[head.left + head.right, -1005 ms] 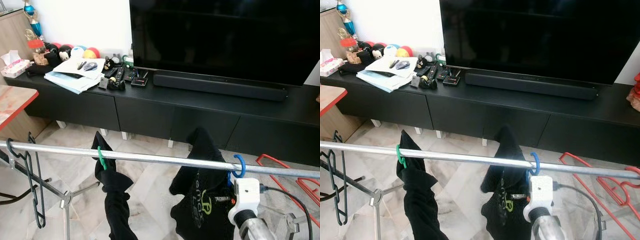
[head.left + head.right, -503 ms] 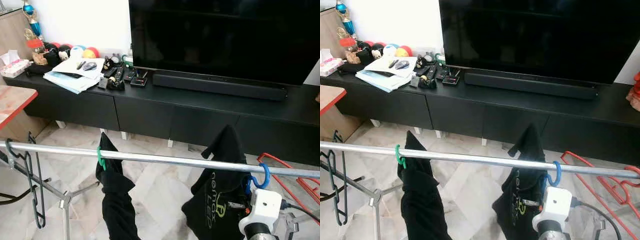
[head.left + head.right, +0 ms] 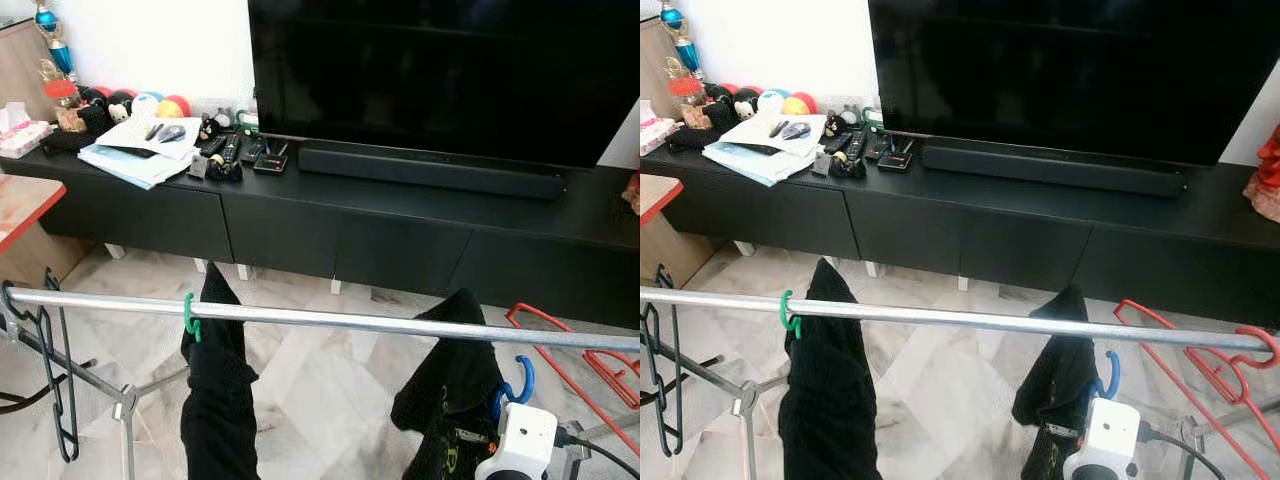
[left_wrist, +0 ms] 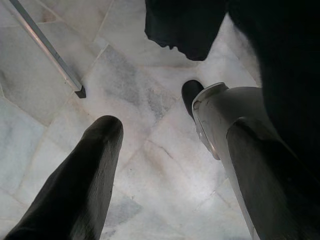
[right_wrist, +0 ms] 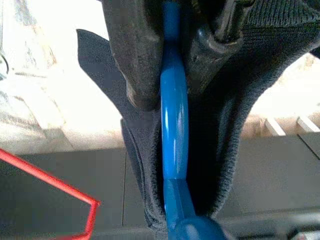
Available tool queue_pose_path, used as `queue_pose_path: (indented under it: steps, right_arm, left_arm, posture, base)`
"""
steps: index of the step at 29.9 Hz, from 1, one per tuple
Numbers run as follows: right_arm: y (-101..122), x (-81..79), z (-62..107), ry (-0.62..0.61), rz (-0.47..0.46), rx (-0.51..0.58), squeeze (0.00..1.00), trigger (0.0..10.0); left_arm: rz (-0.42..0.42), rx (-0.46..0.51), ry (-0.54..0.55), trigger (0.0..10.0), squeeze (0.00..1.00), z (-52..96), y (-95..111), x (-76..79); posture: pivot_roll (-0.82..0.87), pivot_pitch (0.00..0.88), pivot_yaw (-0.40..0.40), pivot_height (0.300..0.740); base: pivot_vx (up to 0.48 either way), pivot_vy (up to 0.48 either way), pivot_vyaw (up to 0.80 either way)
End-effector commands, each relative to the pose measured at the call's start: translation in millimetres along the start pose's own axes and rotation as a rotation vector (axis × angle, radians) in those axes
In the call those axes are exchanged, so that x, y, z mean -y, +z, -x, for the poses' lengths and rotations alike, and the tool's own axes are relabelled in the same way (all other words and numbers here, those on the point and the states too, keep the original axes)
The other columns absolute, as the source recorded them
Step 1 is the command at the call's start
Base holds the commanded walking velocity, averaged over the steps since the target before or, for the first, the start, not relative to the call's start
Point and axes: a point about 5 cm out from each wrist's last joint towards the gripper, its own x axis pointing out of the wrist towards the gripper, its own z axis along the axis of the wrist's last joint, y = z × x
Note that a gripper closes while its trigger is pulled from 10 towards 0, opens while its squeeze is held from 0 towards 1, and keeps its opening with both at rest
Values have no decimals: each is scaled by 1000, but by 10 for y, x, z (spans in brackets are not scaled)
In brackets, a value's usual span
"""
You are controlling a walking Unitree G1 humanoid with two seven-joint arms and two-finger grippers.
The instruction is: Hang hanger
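Nearest the camera, the right gripper [image 5: 167,65] has its two black fingers [image 5: 132,60] pinched tight on the neck of the blue hanger [image 5: 172,150], which carries a black garment [image 3: 450,390]. In the head views the hanger's blue hook [image 3: 522,383] sits below the silver rail [image 3: 330,320] and apart from it, not over it, with the garment's shoulder reaching up to about the rail's height. The left gripper [image 4: 170,165] points down at the marble floor [image 4: 130,130] with its fingers spread wide around nothing; a dark cloth hangs beside it, though which garment that is cannot be told from this view. Further left along the rail, a green hanger [image 3: 189,318] hooked over it holds another black garment [image 3: 220,400], and a black hanger [image 3: 55,380] hangs bare at the left end. Red hangers [image 3: 1210,360] hang at the right end. Beyond stands a low black cabinet [image 3: 330,230] bearing a large television [image 3: 440,80], a soundbar [image 3: 430,172], papers [image 3: 140,150] and remotes [image 3: 230,150].
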Motion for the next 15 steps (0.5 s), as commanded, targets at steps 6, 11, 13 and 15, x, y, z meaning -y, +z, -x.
queue_pose_path:
  steps: [6, 11, 13, 15]
  right_arm:
    - [-44, 24, 10, 5, 14, 12, 0, 10000]
    - [-93, -12, -43, 28, 18, -1, 0, 10000]
    - [-65, -30, -114, 37, 12, 6, 0, 10000]
    - [-37, -55, -151, 55, 10, 18, 0, 10000]
  left_arm:
    - [-11, -48, -32, 10000, 0, 22, -120, 62]
    - [-5, -49, -27, 10000, 0, 24, -126, 55]
    - [41, -53, -6, 10000, 0, 29, -143, 46]
    - [99, -57, 18, 10000, 0, 34, -166, 40]
  posture:
    - [-108, 59, 3, 740]
    - [-99, 51, 6, 740]
    - [-95, 46, 6, 740]
    - [-89, 39, 6, 740]
  base:
    - [0, 0, 0]
    - [0, 0, 0]
    - [0, 0, 0]
    - [0, 0, 0]
